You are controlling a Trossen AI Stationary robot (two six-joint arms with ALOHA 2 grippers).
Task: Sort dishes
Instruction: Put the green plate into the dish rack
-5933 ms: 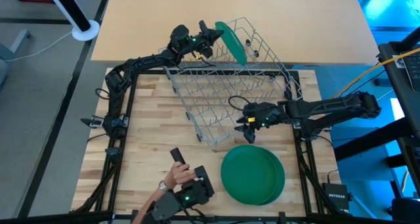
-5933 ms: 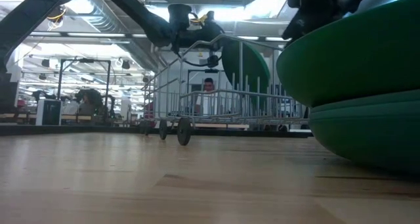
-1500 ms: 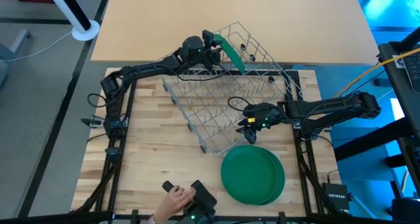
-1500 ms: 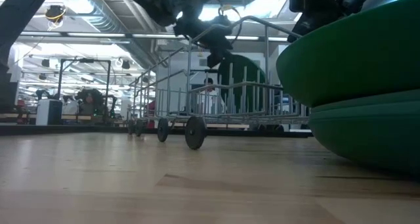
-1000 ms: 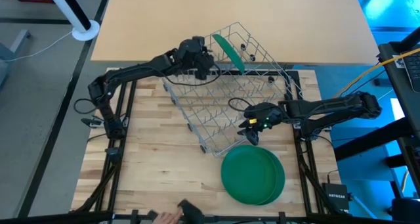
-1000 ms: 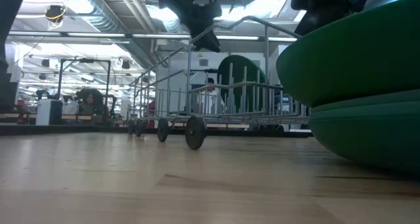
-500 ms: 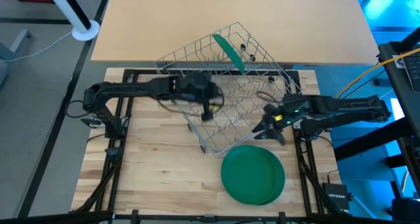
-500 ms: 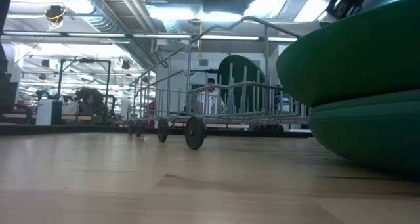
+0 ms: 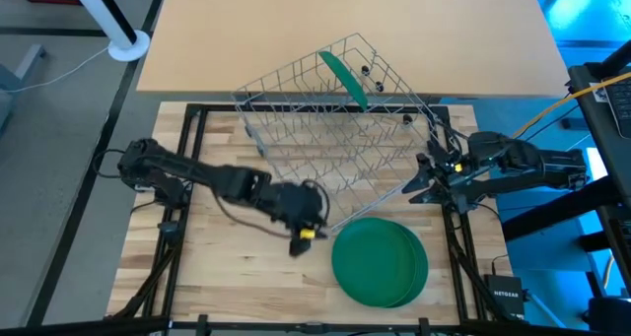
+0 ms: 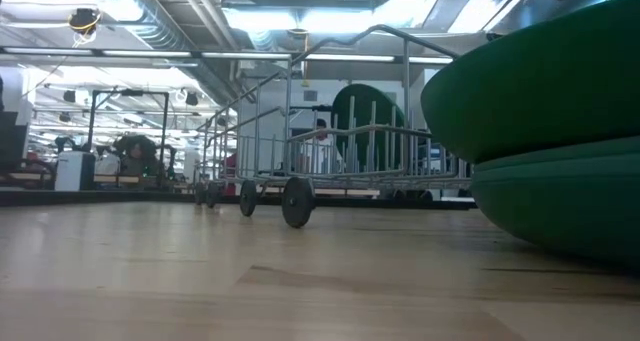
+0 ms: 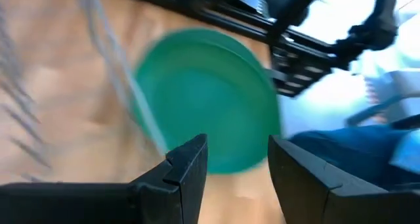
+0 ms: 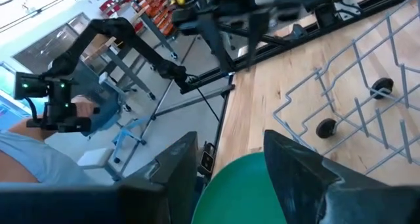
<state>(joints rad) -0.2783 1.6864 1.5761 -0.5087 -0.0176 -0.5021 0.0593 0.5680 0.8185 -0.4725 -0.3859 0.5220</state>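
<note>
A silver wire rack [image 9: 330,129] stands on small wheels in the middle of the table. One dark-green plate [image 9: 345,78] stands on edge between the wires at the rack's far end, also showing in the low view [image 10: 365,116]. Two more plates lie stacked, slightly offset, on the table [image 9: 380,260] near the front right. My left gripper [image 9: 302,237] hovers open just left of that stack, which shows in the middle of its wrist view [image 11: 203,99]. My right gripper [image 9: 414,186] is open by the rack's right corner, drawn back above the table's right side, with nothing between its fingers.
The wooden table top [image 9: 227,267] is bare in front of the rack on the left. A black frame rail [image 9: 449,247] runs along the right side close to the stack. A person [image 12: 33,158] is beyond the table.
My left gripper has swung from the far end of the rack, beside the standing plate, across the rack toward the near edge, rolling as it went, and now sits beside the stack. My right gripper has drawn back toward the right edge and risen. The stacked plates have kept still.
</note>
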